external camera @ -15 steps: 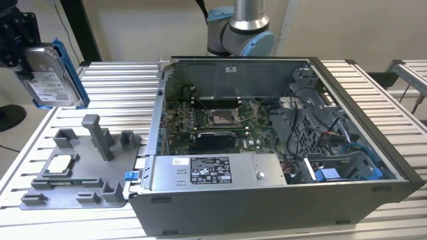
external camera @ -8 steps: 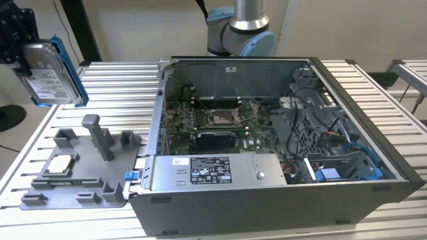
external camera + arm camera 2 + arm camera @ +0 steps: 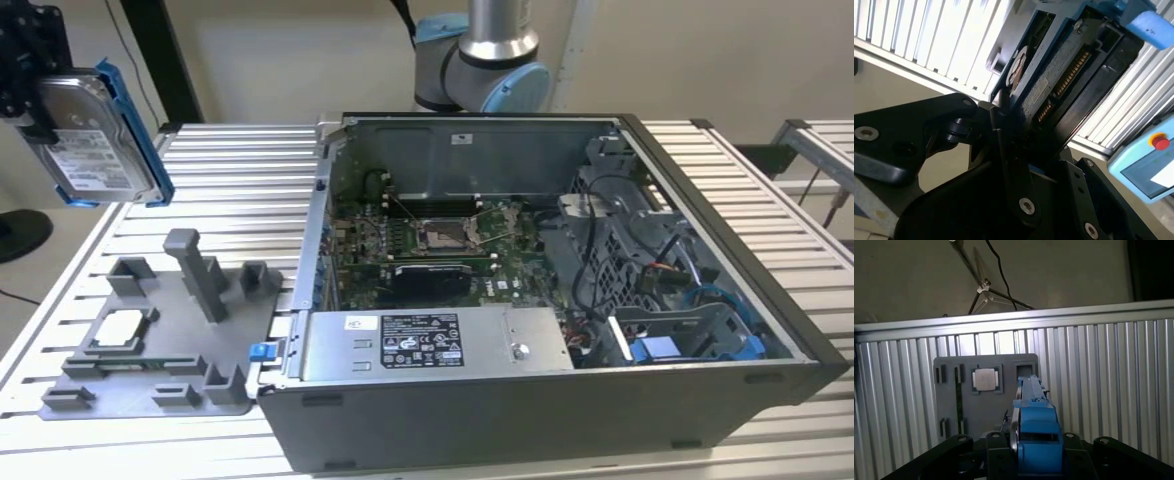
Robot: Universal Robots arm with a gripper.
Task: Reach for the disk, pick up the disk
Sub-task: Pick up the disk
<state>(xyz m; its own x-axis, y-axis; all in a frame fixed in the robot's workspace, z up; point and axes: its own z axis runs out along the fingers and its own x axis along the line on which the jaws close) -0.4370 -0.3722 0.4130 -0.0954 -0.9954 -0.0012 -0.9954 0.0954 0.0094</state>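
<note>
My claw [image 3: 30, 98] grips the disk [image 3: 91, 140] on edge, clear above the slatted desk [image 3: 227, 175].

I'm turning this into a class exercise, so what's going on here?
The arm's gripper has the disk, a silver drive in a blue bracket, clamped on edge between its fingers and holds it in the air above the slatted table. A grey fixture tray lies below it, to the exterior view's left of the open computer case. The disk is picked up.
</note>
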